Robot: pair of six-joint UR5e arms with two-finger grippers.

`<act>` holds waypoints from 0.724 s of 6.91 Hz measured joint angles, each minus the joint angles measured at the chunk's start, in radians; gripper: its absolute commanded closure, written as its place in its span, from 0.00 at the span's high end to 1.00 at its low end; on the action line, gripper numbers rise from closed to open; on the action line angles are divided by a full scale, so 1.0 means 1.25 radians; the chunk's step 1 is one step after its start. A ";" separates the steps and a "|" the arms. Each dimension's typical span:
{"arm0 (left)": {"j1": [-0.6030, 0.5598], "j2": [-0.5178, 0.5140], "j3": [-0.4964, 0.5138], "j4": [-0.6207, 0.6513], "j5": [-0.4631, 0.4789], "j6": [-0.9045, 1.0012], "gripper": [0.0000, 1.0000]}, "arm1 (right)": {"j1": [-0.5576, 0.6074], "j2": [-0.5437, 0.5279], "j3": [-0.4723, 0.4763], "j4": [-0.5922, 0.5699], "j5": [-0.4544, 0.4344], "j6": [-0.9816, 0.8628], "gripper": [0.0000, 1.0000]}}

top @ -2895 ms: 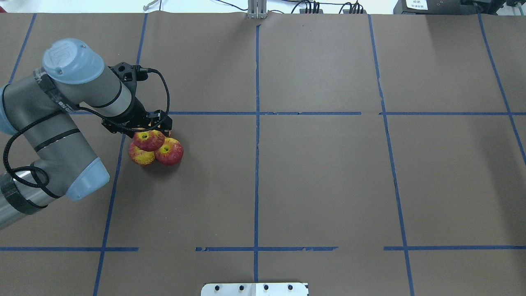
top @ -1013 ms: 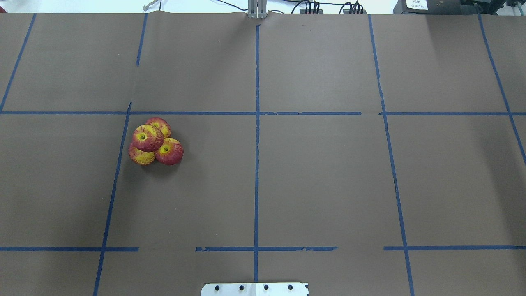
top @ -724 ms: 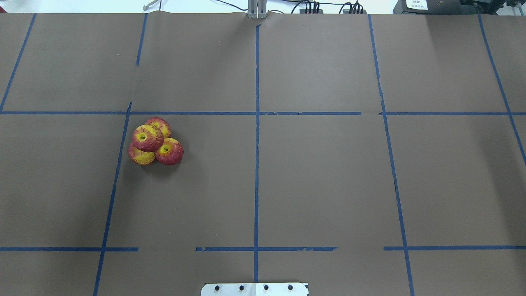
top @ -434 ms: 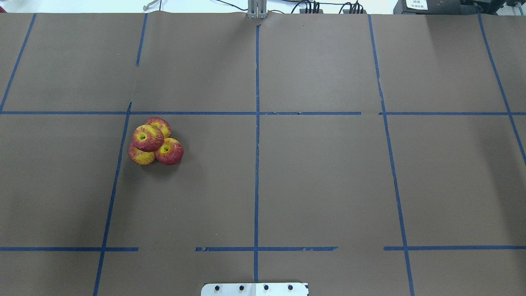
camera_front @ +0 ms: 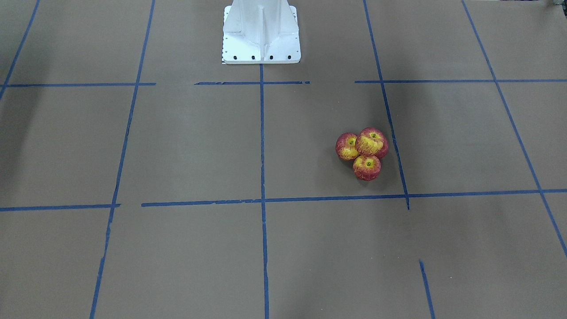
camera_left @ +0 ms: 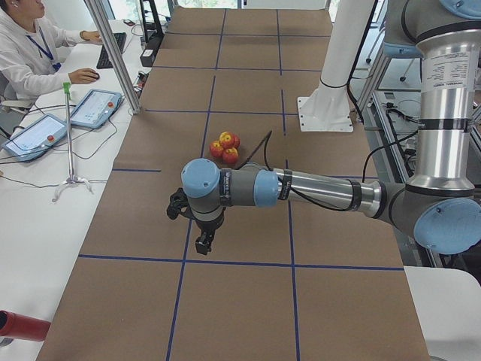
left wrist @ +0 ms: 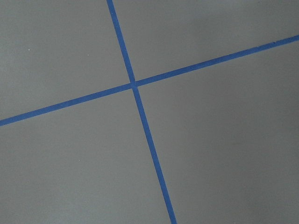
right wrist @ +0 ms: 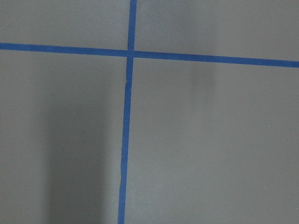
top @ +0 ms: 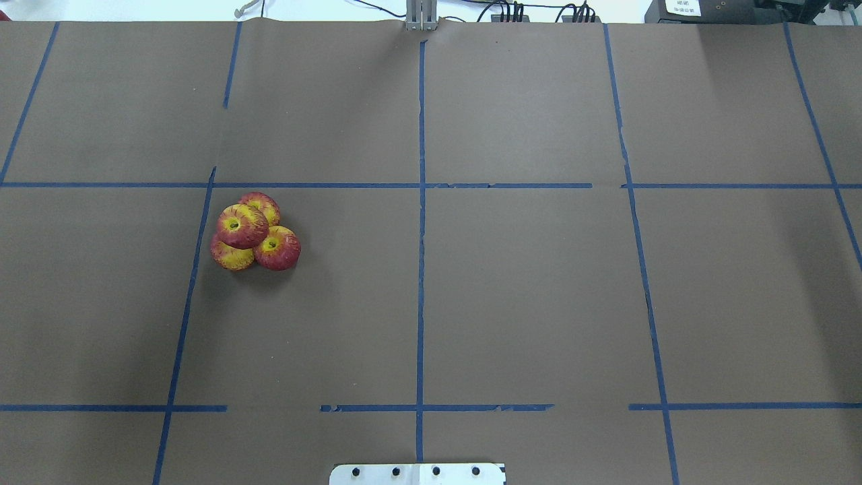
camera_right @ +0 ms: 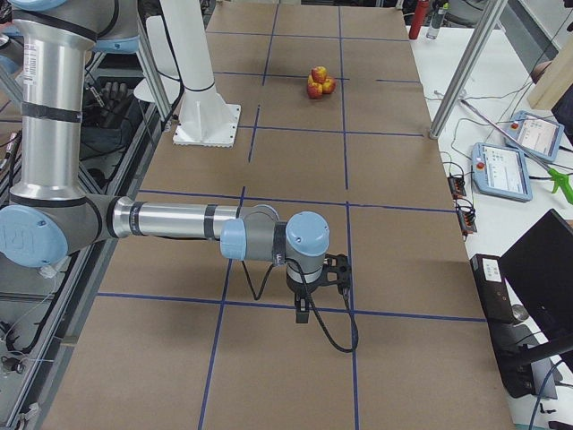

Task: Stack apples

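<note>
On the brown counter (top: 539, 303) four apples (top: 252, 232) sit piled, one on top. Left claw (camera_left: 203, 242), right claw (camera_right: 304, 309): both empty; whether open or closed I cannot tell.

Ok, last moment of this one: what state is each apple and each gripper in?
Top apple: unheld, resting on the three lower ones, dimple up.
Far lower apple: on the table, partly covered.
Near lower apple: on the table, partly covered.
Inner lower apple: on the table, dimple up.
Left gripper: well away from the apples; empty, jaw opening cannot be judged.
Right gripper: well away too; empty, jaw opening cannot be judged.
</note>
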 measured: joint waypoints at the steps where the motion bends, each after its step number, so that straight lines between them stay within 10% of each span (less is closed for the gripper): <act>1: 0.000 0.000 0.002 0.000 0.000 -0.004 1.00 | 0.000 0.000 0.000 0.000 0.000 0.000 1.00; 5: -0.001 0.003 0.034 -0.046 0.000 -0.140 1.00 | 0.000 0.000 0.000 0.000 0.001 0.000 1.00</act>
